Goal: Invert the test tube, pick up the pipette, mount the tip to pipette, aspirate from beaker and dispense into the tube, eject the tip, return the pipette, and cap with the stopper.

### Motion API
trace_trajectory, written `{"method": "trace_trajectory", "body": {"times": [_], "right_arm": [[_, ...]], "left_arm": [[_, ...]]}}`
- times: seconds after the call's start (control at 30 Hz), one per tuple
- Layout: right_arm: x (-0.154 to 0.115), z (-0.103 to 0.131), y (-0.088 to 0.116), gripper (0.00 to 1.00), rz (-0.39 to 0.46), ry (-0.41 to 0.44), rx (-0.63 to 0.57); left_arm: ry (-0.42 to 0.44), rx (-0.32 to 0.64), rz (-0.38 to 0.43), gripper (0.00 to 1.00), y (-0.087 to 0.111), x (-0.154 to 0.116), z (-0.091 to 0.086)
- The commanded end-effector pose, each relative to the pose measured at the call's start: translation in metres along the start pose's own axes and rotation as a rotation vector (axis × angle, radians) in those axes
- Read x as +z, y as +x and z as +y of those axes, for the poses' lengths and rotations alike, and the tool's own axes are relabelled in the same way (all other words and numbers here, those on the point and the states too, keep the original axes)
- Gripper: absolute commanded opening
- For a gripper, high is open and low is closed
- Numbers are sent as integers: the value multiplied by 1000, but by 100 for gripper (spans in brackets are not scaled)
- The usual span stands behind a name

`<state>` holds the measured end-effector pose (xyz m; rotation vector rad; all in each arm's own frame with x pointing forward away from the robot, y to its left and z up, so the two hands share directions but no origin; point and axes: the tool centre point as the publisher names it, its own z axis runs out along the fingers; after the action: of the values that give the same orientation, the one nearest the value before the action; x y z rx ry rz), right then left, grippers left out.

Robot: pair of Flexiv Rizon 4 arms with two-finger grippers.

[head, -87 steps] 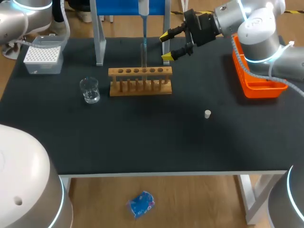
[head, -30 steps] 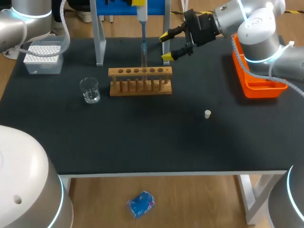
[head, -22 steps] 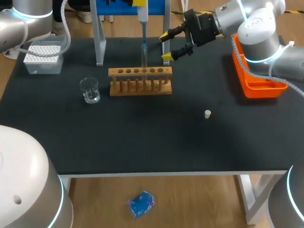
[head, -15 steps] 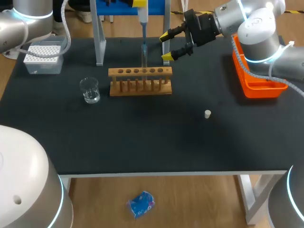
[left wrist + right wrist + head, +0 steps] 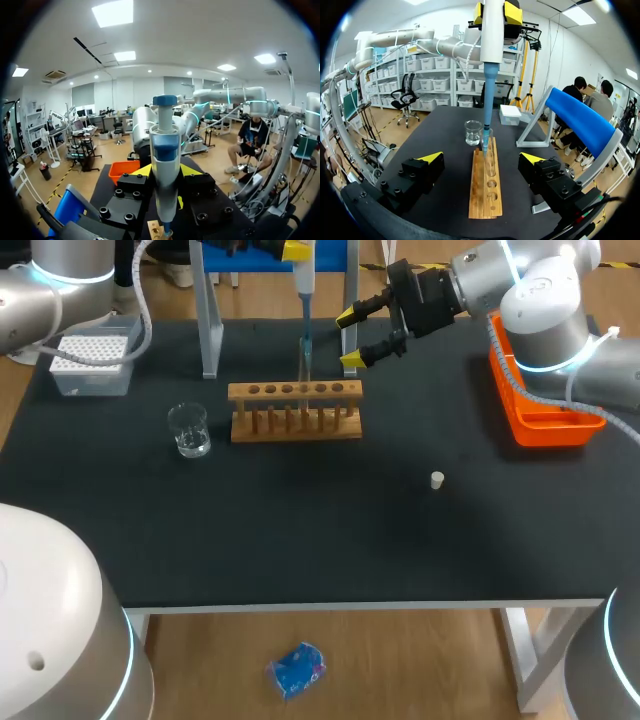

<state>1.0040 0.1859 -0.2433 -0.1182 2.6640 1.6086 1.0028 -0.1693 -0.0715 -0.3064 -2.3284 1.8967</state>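
From above, my left hand [image 5: 287, 249] at the counter's [image 5: 300, 540] far edge grips the white-and-blue pipette [image 5: 302, 280], its tip inside the clear glass test tube [image 5: 303, 358] in the wooden rack [image 5: 296, 410]. My right hand [image 5: 352, 337] hangs wide open and empty near the rack's right end. The small white stopper [image 5: 437, 480] stands well apart, right of the counter's middle. Left wrist: both fingers [image 5: 144, 171] clamp the pipette. Right wrist: the rack lies ahead, untouched.

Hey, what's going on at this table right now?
The left pincer holds a white pipette upright, its blue tip pointing down into the clear glass test tube standing in the wooden rack. The right pincer hangs open near the rack, holding nothing. The small white stopper lies on the black table, not yet on the tube.
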Motion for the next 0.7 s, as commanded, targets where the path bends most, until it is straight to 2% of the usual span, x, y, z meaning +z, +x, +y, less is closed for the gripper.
{"method": "trace_trajectory", "body": {"times": [0.03,0.37,0.7], "right_arm": [[0,0,0,100,0,-1,-1],[0,0,0,100,0,-1,-1],[0,0,0,100,0,-1,-1]], "left_arm": [[3,0,-1,0,0,1,1],[6,1,-11,0,1,-1,3],[-9,23,-14,0,-2,-8,-9]]}}
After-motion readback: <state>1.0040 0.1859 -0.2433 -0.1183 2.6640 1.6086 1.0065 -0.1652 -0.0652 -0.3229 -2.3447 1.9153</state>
